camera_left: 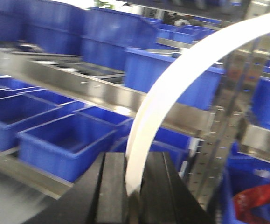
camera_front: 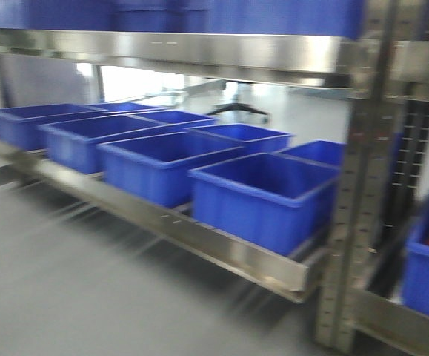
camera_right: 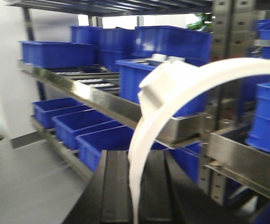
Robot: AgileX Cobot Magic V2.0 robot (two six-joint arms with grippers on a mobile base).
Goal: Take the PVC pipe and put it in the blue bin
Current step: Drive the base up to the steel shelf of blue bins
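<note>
Blurred front view: a row of open blue bins (camera_front: 262, 196) sits on a low steel shelf (camera_front: 221, 248) across the middle of the frame. In the left wrist view, the left gripper (camera_left: 134, 198) at bottom centre is clamped on a white curved pipe (camera_left: 169, 81) that arcs to the upper right. The right gripper (camera_right: 134, 200) grips white pipe likewise, possibly the same piece. Grabbing looks done. Placing remains, as no pipe shows in any bin.

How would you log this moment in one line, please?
left gripper: shut on PVC pipe | right gripper: shut on PVC pipe | blue bins: on shelf | pipe not yet placed
</note>
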